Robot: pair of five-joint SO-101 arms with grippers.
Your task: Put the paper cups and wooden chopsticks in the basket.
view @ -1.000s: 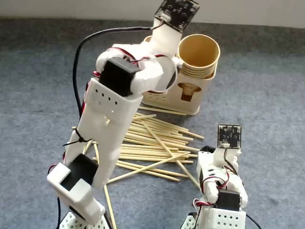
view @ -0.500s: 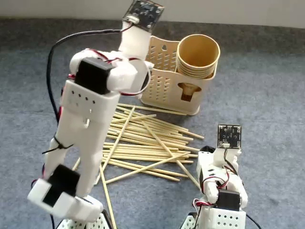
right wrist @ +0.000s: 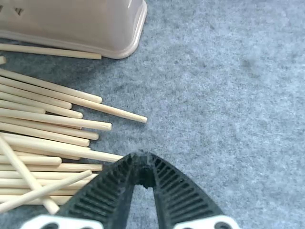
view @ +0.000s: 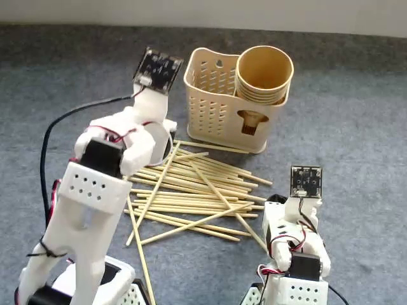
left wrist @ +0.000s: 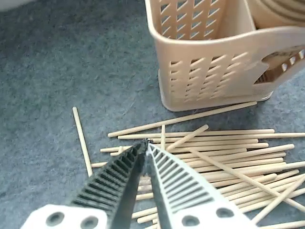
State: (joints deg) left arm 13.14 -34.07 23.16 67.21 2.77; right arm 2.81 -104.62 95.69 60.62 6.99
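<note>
A cream slotted basket (view: 219, 108) stands on the grey carpet with a stack of paper cups (view: 264, 73) in its right compartment; its left compartment looks empty. Many wooden chopsticks (view: 197, 190) lie scattered in front of it. My left gripper (left wrist: 144, 149) hovers shut over the left end of the chopsticks (left wrist: 214, 152), with the basket (left wrist: 219, 62) just beyond it and nothing held. My right gripper (right wrist: 141, 162) is shut and empty, low over the carpet beside the right ends of the chopsticks (right wrist: 52, 129), near the basket's corner (right wrist: 95, 28).
Grey carpet (view: 356, 140) covers the whole surface, with open room to the right of the basket and at far left. The right arm (view: 296, 235) sits folded near the front edge. One stray chopstick (left wrist: 82, 140) lies apart from the pile.
The left arm has swung down and to the left, from over the basket to above the left side of the chopstick pile. The right arm has not moved.
</note>
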